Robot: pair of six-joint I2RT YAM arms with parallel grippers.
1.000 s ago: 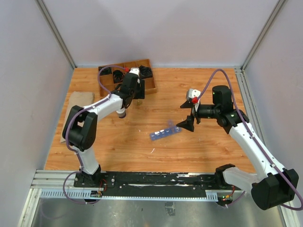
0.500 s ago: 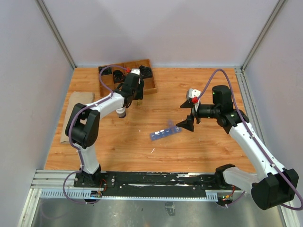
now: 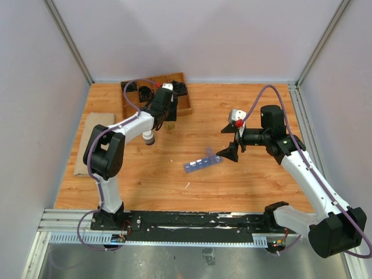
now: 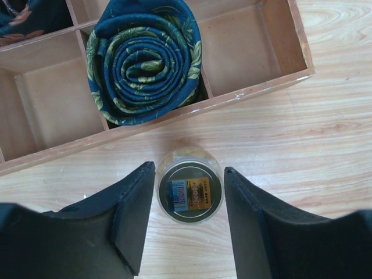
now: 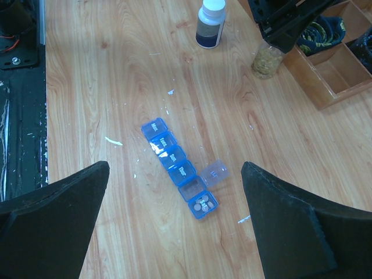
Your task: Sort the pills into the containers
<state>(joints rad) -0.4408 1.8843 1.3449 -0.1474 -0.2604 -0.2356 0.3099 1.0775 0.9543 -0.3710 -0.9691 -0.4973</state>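
The pills are amber pieces in a small clear vial (image 4: 190, 185) standing upright on the table just in front of the wooden tray. My left gripper (image 4: 189, 170) is open, with one finger on each side of the vial and a thin gap on both sides. The vial also shows in the right wrist view (image 5: 267, 58). The blue pill organizer (image 5: 177, 165) lies mid-table with one lid (image 5: 215, 172) flipped open and a few pills in its end compartment (image 5: 202, 204). My right gripper (image 5: 174, 165) hangs open above the organizer, empty. It also shows in the top view (image 3: 228, 153), to the right of the organizer (image 3: 203, 163).
A wooden grid tray (image 4: 256, 87) holding rolled dark fabric (image 4: 145, 58) stands right behind the vial. A dark bottle with a white cap (image 3: 149, 138) stands to the left of the vial. A tan cloth (image 3: 93, 125) lies at the table's left edge.
My left wrist has shifted slightly right and toward the back, closer to the wooden tray. The right arm and the organizer have not moved.
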